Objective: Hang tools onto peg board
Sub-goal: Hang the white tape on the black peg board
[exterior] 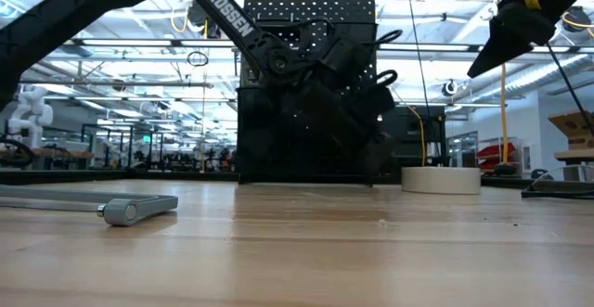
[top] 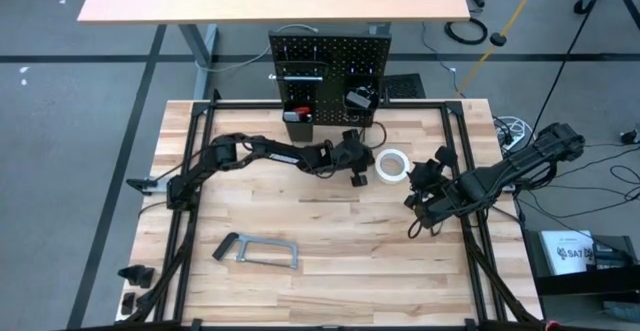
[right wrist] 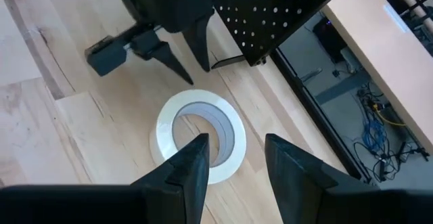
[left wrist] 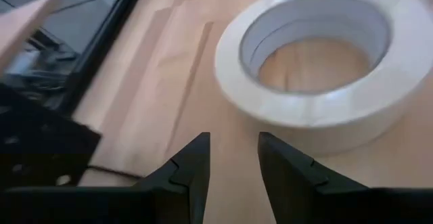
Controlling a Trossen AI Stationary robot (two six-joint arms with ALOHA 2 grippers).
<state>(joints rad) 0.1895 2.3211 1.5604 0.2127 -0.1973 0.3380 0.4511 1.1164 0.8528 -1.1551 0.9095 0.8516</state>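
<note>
The white tape roll (top: 393, 165) lies flat on the wooden table in front of the black peg board (top: 330, 71), which stands upright at the far edge. My left gripper (left wrist: 233, 146) hovers just left of the roll (left wrist: 318, 61), open, with nothing between its fingers; it also shows in the high view (top: 362, 171). My right gripper (right wrist: 235, 146) hangs open above the table, right of and nearer than the roll (right wrist: 197, 136). A grey hacksaw (top: 255, 253) lies flat near the table's front left. A red-handled tool (top: 297, 114) sits in a bin on the board.
A silver bar (top: 298, 75) hangs across the board's left half, and a dark tool (top: 360, 98) sits at its right. A black frame (top: 190, 171) runs round the table's edges. Bare wood lies between the hacksaw and the roll.
</note>
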